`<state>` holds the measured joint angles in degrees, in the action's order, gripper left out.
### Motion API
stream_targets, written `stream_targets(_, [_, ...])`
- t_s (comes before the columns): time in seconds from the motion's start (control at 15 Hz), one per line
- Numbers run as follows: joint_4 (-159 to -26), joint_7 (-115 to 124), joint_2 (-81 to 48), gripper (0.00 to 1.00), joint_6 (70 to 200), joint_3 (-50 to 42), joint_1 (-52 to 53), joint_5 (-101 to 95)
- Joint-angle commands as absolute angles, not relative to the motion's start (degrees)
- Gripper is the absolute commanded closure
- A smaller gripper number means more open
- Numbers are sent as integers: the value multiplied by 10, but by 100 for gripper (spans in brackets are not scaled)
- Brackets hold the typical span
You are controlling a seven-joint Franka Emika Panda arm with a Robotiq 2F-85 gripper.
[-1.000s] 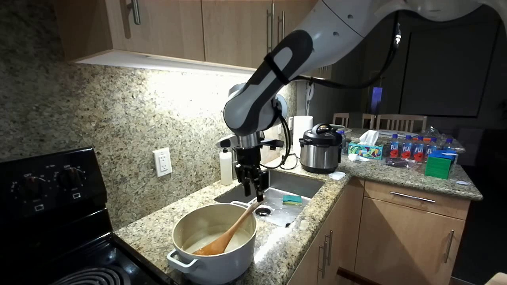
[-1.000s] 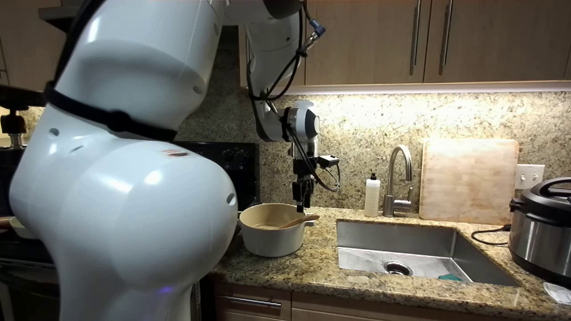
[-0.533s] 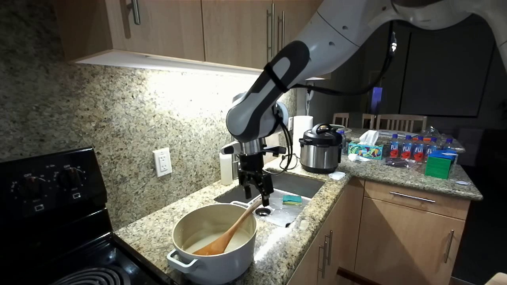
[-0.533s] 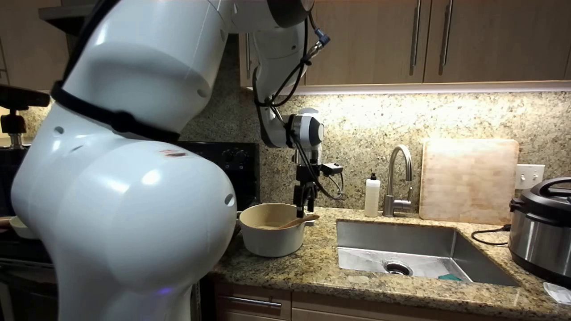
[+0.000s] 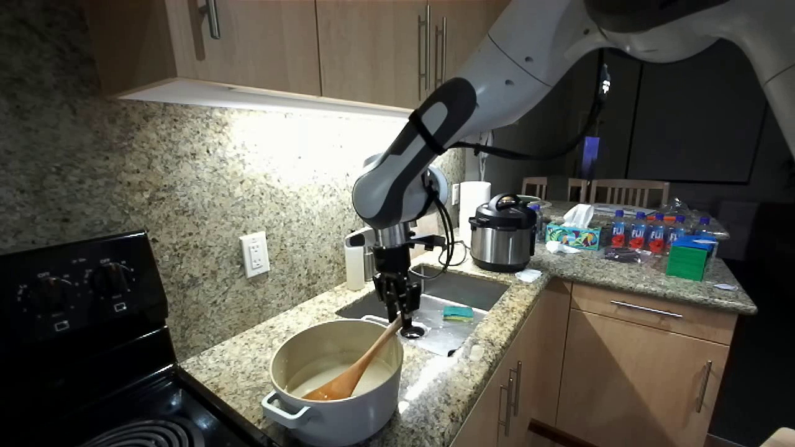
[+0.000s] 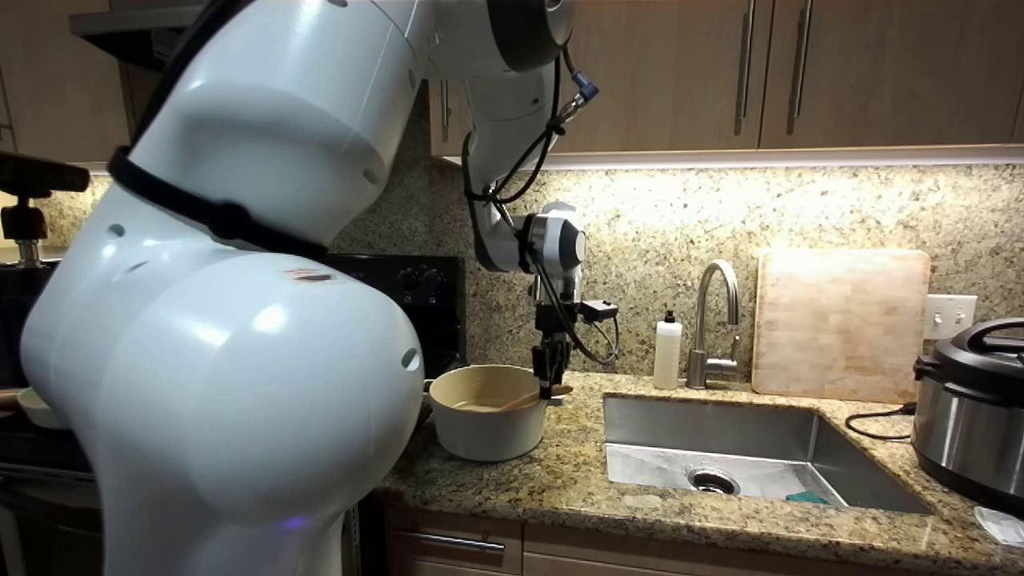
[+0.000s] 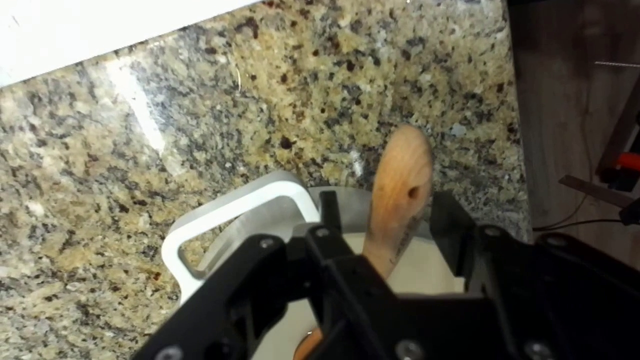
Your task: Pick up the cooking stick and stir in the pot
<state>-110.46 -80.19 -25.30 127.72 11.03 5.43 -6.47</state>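
Jaws well apart in wrist view, cooking stick (image 7: 398, 205) btwn w/ gap each side, nothing gripped. Slants up past rim of pot (image 5: 366, 419), broad end down inside, plain in an exterior view. Small hole (image 7: 413, 192) nr handle tip visible only in wrist view. Faucet (image 6: 701, 332) in full & tissue box (image 5: 572, 236), each only in an exterior view.

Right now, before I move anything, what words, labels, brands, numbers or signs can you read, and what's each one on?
"FIJI": on several blue-capped bottles, in an exterior view.
"OFF": twice on the stove panel, once above each of the two knobs.
Too small to read: the other marks around those knobs, and the detail in the square symbols below them.
Too blurred to read: a dark mark, perhaps print, on the spoon.
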Motion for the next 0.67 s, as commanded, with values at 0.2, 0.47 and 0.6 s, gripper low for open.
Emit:
stream_targets(0.2, [-1105,-809,-252,97,1276,116,42,-49])
stream_targets(0.47, [-1138,-801,-218,93,1305,116,46,-58])
stream_targets(0.6, [-1153,-800,-200,93,1319,115,49,-64])
